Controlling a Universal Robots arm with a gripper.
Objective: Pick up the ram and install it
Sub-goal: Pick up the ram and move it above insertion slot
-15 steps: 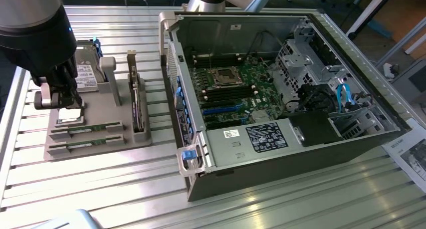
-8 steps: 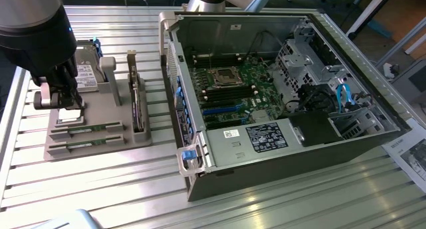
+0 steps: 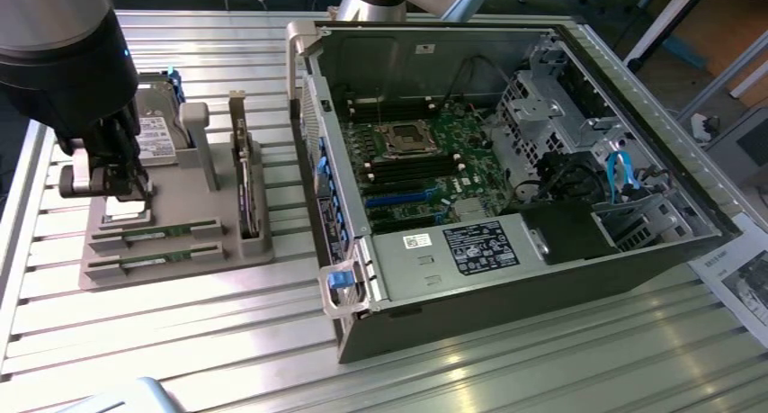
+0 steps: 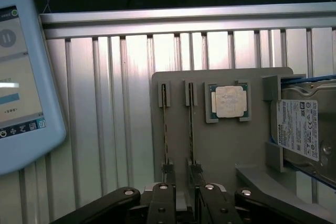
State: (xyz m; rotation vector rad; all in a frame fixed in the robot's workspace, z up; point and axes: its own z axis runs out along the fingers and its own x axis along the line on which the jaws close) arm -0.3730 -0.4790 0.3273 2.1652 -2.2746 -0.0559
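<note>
Two green ram sticks (image 3: 156, 234) (image 3: 154, 261) lie on edge in slots at the front of a grey holder (image 3: 180, 206). In the wrist view they are thin lines (image 4: 165, 124) (image 4: 190, 124) beside the square silver processor chip (image 4: 230, 102). My gripper (image 3: 111, 190) hangs over the holder's end at the exterior view's left, just behind the sticks. Its jaws stand open with nothing between them. In the wrist view its dark fingertips (image 4: 160, 200) sit close to the sticks' near ends. The open computer case (image 3: 504, 152) shows the motherboard's memory slots (image 3: 408, 167).
A dark circuit card (image 3: 247, 188) stands on edge in the holder, and a hard drive (image 3: 156, 134) lies to its left. A tablet (image 4: 21, 77) rests on the slatted metal table (image 3: 180, 341). The case wall (image 3: 318, 161) rises right of the holder.
</note>
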